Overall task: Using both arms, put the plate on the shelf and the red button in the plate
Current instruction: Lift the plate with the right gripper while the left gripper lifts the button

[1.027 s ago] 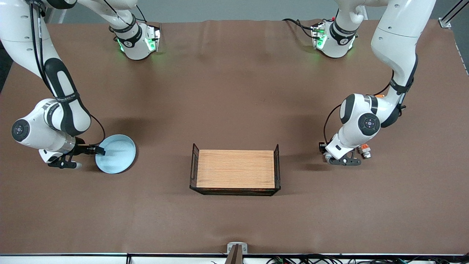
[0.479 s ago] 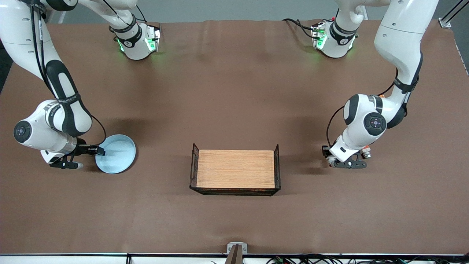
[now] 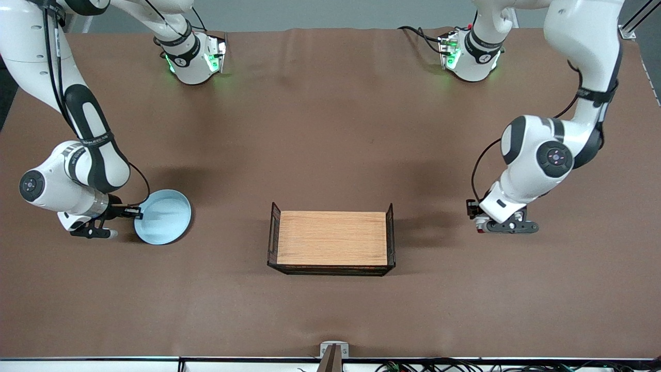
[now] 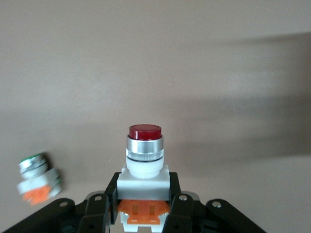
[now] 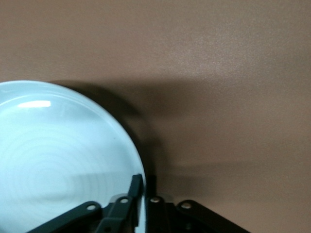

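One red button (image 4: 144,155), white-and-grey body, orange block, dark red tip, clamped in left tool (image 4: 144,206) above the surface (image 3: 330,129) at the left arm's end; one pale blue plate (image 3: 166,217), rim apparently pinched by right tool (image 3: 135,211); one green-tipped button part (image 4: 38,178) nearby.

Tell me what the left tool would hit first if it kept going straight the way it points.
Probably only the bare brown table. The left tool, shut on the red button, faces open cloth; the green-tipped part lies off to the side, outside that line. Depth is uncertain.
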